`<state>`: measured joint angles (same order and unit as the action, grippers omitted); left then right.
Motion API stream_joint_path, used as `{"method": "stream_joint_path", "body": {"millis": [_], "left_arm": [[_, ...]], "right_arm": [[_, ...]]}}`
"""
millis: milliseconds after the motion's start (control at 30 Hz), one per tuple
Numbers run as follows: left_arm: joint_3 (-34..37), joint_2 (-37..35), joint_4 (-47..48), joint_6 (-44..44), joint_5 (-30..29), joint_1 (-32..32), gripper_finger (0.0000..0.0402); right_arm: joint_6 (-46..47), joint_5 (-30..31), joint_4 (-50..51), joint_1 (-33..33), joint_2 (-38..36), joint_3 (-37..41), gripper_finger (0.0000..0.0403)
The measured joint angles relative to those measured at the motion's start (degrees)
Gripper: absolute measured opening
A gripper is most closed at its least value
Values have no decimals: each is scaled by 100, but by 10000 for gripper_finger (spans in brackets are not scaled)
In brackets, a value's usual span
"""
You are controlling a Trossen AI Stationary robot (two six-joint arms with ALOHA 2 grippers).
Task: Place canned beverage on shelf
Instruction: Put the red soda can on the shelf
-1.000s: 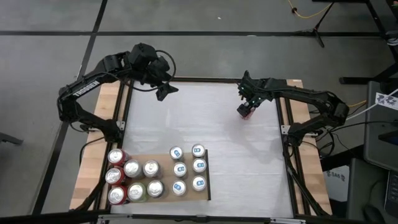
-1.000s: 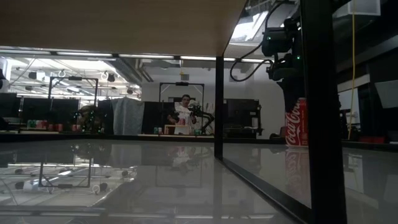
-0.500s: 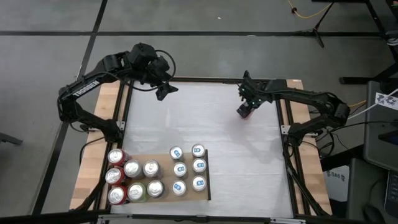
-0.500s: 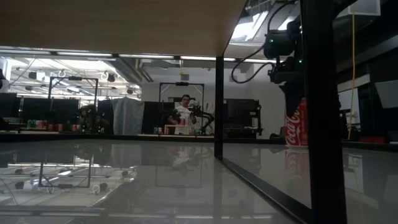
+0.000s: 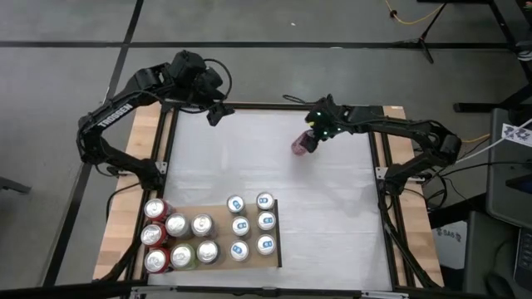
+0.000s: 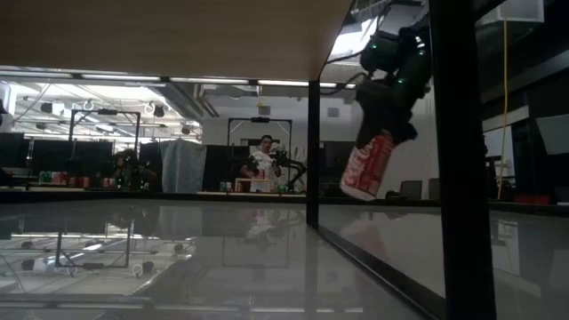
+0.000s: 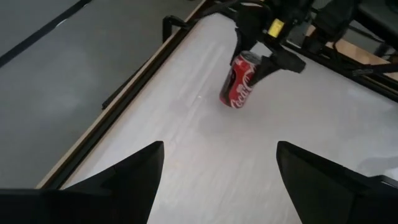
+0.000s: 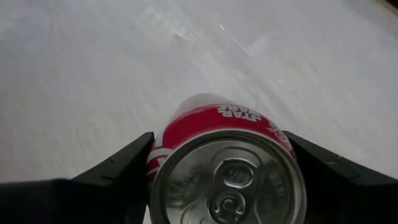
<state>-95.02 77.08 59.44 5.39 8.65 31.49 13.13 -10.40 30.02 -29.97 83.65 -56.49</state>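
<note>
A red canned beverage hangs tilted over the far middle of the white table, with my right gripper shut on it; it also shows in the low view and the left wrist view. The shelf, a wood-grain panel at the near left, carries several upright cans. My left gripper stands open over the far left corner, with nothing between its fingers. My right gripper pinches the can's side wall just below its top rim between its two fingers, one on either side. The fingers come slanting down from the far right. The can hangs lifted clear of the table, tilted, its bottom toward the table's left.
Black frame rails and narrow wooden strips run along the table's sides. A black post stands close in the low view, and a person is far behind in the room. Bare white tabletop lies between the can and the shelf.
My right gripper has lifted the red can off the table, where it stood upright, and carried it toward the table's left edge. The gripper has tipped, and the can now hangs tilted and clear of the table.
</note>
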Motion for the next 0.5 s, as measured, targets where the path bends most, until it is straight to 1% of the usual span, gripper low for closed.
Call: {"method": "stream_joint_path", "body": {"millis": [100,267,367,500], "left_arm": [[0,0,40,0,1,112,305],[0,0,148,-4,3,255,305],[2,0,303,-7,-1,323,305],[2,0,563,-5,-1,394,305]], "right_arm": [[-230,32,23,197,307,-341,289],[-744,11,2,610,1052,-1318,287],[-1225,-58,151,797,1576,-2078,288],[-1741,-170,595,944,2274,-3251,292]]}}
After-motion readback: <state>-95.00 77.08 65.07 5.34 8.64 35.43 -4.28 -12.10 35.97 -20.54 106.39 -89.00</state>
